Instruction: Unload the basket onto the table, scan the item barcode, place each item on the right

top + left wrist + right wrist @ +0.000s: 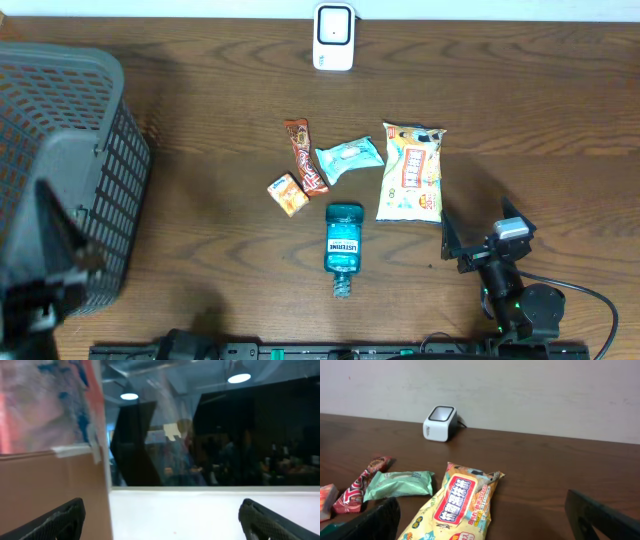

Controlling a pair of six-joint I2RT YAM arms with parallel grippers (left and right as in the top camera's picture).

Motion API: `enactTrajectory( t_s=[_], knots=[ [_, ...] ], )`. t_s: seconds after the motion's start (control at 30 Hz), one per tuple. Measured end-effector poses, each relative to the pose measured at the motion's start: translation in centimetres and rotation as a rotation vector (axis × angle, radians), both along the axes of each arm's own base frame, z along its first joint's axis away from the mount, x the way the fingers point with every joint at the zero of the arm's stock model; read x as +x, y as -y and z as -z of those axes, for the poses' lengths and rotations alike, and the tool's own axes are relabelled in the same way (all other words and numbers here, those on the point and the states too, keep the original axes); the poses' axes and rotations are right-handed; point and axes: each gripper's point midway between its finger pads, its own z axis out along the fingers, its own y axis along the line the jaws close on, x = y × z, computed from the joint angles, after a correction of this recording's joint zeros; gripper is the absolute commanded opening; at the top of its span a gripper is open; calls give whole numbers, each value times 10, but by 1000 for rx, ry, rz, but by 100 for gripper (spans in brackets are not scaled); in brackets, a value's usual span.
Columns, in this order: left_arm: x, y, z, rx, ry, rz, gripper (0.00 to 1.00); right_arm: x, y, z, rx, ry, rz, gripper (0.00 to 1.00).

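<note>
Right gripper (pixel 472 242) sits low over the near right part of the table (pixel 560 120), its jaws spread wide apart and holding nothing. Just beyond it, a little to the left, lies the yellow snack bag (pixel 411 172), flat and printed side up; in the right wrist view the bag reaches in between the two fingers. Left of the gripper, near but not touching, a blue mouthwash bottle (pixel 343 240) lies on its side with its cap toward the near edge. Further left and farther off lie a mint-green packet (pixel 349 156), a red-brown candy bar (pixel 304 155) and a small orange box (pixel 288 194). The white scanner (pixel 333 36) stands at the far edge, well apart from the gripper. At the near left, beside a grey basket (pixel 60 150), the left gripper (pixel 165 522) is also parted and empty.
</note>
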Motion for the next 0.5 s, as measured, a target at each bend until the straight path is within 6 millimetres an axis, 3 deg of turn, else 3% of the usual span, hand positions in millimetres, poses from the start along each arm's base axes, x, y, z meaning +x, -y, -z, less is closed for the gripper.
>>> enactTrajectory(
  t_s=[0.23,0.5],
  knots=[
    [-44,11,-7,-26,103,64,98,0,1,0,-1,0,4,99],
    [-48,25,-2,-56,110,139,98,0,1,0,3,-1,5,99]
  ],
)
